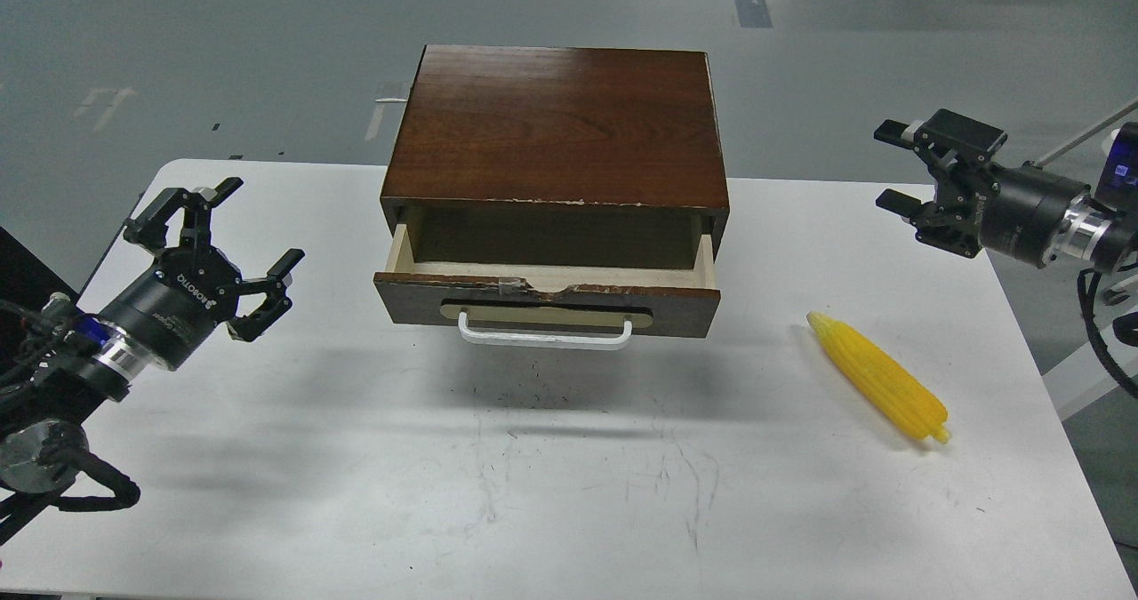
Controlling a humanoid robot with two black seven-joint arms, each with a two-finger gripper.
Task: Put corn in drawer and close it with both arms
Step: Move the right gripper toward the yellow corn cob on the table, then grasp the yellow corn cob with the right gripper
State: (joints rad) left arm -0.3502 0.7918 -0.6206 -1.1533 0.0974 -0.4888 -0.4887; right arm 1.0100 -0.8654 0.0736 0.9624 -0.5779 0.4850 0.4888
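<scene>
The yellow corn (880, 378) lies on the white table (551, 458) at the right, slanted, with its tip toward the cabinet. The dark brown drawer (547, 302) with a white bar handle (545, 332) stands pulled partly out of the wooden cabinet (556, 124); its inside looks empty. My left gripper (236, 240) is open and empty, above the table left of the drawer. My right gripper (893, 164) is open and empty, raised near the table's far right edge, well above and behind the corn.
The cabinet stands at the table's back middle. Grey floor lies beyond the table. A white table leg or frame (1080, 138) shows at the far right. Black cables (1102, 333) hang by my right arm.
</scene>
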